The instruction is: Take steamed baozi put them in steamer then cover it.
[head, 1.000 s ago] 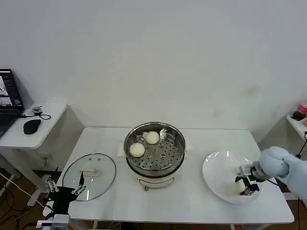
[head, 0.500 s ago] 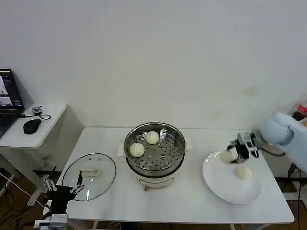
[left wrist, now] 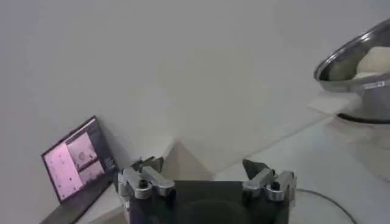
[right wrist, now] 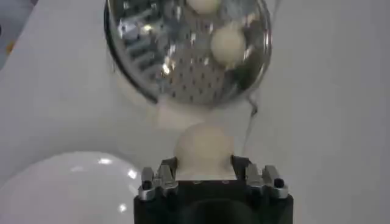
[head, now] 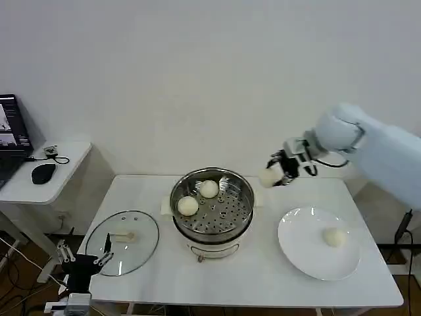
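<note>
Cream baozi (head: 268, 176) in right pincer (head: 279, 172)

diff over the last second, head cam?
The right gripper took a baozi off the white plate, lifted it and carried it leftward, up to the steamer's right rim. One bun remains on the plate. Unchanged: two buns in the steamer, the cover on the table, the left gripper open by the table's front-left edge.

2 baozi (head: 198, 197) in open steamer (head: 212, 209), 1 held aloft, 1 right of it, cover (head: 122, 241) lying left.
</note>
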